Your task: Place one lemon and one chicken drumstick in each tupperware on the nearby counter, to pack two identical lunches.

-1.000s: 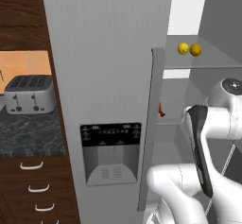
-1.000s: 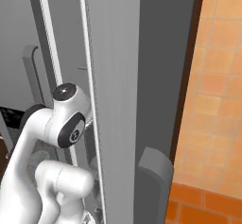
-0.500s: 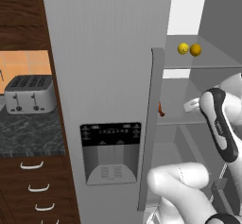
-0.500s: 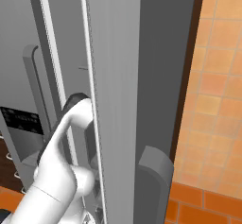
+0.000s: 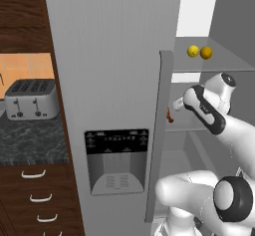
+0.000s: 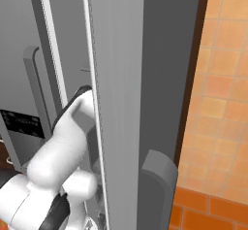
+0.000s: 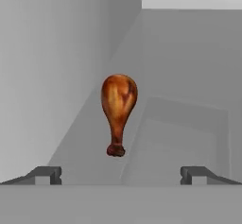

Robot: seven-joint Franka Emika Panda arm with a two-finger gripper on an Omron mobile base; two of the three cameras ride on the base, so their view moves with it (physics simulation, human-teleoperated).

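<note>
A toaster (image 5: 31, 98) sits on the dark counter (image 5: 30, 145) at the left, beside the tall grey fridge (image 5: 117, 80). Past its door edge, the white arm (image 5: 211, 113) reaches onto a shelf where a chicken drumstick (image 7: 118, 112) lies, just ahead of the claw (image 7: 122, 175), whose jaws stand wide apart, gripping nothing. A lemon and an orange (image 5: 199, 52) rest on the shelf above.
</note>
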